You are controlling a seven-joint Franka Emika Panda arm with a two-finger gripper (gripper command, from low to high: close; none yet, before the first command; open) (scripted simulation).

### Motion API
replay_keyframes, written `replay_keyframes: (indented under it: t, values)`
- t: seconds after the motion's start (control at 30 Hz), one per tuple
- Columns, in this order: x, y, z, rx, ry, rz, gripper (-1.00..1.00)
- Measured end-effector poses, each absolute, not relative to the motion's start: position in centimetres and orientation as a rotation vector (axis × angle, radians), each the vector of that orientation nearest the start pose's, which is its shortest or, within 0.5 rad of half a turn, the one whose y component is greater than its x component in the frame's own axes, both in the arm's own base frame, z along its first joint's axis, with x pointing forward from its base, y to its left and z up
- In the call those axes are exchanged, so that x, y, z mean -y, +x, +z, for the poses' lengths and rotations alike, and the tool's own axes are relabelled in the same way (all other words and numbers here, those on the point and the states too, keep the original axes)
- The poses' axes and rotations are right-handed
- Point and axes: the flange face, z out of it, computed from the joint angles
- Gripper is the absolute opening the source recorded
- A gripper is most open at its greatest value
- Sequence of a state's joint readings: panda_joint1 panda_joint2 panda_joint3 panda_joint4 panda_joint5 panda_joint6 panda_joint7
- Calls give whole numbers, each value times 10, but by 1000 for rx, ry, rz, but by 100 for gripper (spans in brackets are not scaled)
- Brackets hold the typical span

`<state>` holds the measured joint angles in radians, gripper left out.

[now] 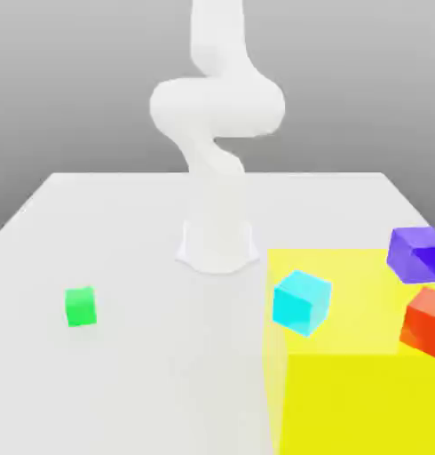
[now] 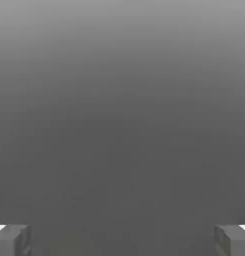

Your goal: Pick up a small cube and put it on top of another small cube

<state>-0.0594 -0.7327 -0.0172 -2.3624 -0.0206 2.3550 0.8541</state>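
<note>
The claw (image 2: 122, 240) is wide open and holds nothing. The small bright green cube (image 1: 80, 307) sits at the exterior view's lower left, well apart from the bigger light-blue cube (image 1: 302, 302). The arm might grab the blue one by mistake.

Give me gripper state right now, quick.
Gripper: open, fingers spread wide apart, nothing between them, holding nothing.
</note>
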Motion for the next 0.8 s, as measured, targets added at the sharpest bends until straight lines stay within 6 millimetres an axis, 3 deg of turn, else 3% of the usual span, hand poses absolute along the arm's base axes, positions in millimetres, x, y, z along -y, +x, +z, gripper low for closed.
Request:
replay_keyframes:
  t: [0.13, 0.3, 0.4, 0.53, 0.7, 0.8]
  values:
    - [97, 402, 562, -1548, -2380, -803, 0]
    - [174, 389, 443, -1937, -2243, -599, 0]
    - [211, 361, 375, -2154, -2123, -467, 0]
    - [243, 306, 292, -2417, -1920, -280, 0]
    - [252, 224, 205, -2684, -1620, -41, 0]
    - [251, 213, 177, -2717, -1574, -5, 0]
